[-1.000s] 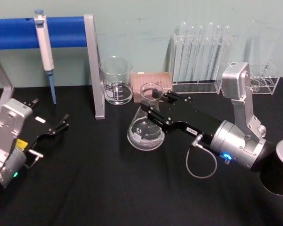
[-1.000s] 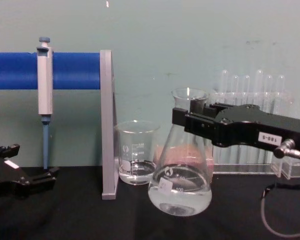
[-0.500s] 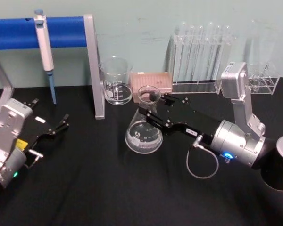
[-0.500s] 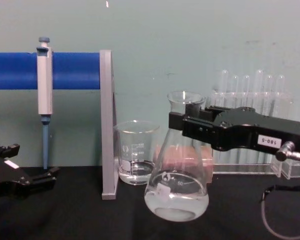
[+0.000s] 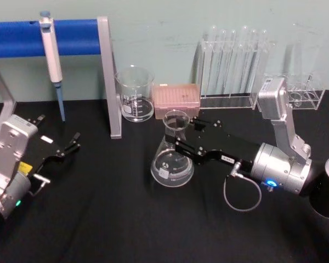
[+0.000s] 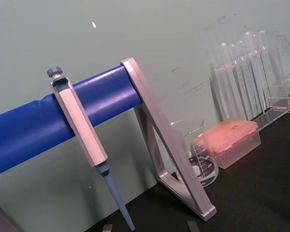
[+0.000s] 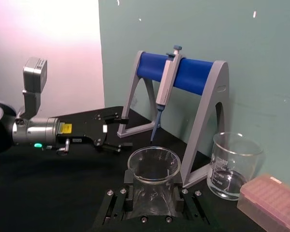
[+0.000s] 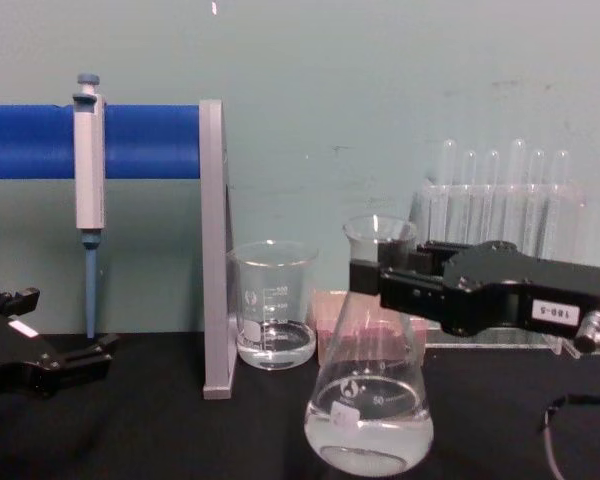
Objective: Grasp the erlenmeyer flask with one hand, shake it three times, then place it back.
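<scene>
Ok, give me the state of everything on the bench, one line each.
erlenmeyer flask: upright, uncapped, some clear liquid inside, gripped at the neck.
right gripper: shut on the flask's neck.
left gripper: open, parked at left.
beaker: upright, a little liquid.
pipette: hanging on the blue stand.
test tubes: upright in their rack.

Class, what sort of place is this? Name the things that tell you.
Probably a laboratory bench: the right gripper holds a glass flask by its neck, near a beaker, a rack of test tubes and a pipette hung on a blue stand. The left gripper sits parked at the left.
</scene>
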Controlling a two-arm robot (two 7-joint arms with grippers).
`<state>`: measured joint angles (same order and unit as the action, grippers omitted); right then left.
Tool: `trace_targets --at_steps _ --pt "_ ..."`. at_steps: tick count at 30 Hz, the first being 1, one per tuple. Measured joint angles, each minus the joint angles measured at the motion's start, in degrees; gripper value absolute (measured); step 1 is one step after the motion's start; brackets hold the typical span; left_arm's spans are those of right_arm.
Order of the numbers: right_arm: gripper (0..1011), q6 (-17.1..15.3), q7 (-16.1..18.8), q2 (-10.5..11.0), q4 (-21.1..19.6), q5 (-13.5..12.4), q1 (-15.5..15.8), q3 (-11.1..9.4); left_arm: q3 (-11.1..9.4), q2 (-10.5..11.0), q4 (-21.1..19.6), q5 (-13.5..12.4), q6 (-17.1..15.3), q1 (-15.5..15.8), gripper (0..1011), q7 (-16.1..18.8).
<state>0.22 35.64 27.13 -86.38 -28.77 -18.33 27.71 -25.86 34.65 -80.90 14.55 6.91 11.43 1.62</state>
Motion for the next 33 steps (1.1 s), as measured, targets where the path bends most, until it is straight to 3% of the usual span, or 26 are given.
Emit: trace_targets --at_steps 12,33 --pt "447 2.2 2.0 1.2 2.4 0.2 -0.8 1.5 0.0 0.0 0.0 0.0 0.0 0.0 1001 0.0" --pt "447 4.5 5.0 1.0 7.2 -0.9 -1.5 3.1 0.0 0.0 0.0 0.0 0.0 0.0 1001 0.0"
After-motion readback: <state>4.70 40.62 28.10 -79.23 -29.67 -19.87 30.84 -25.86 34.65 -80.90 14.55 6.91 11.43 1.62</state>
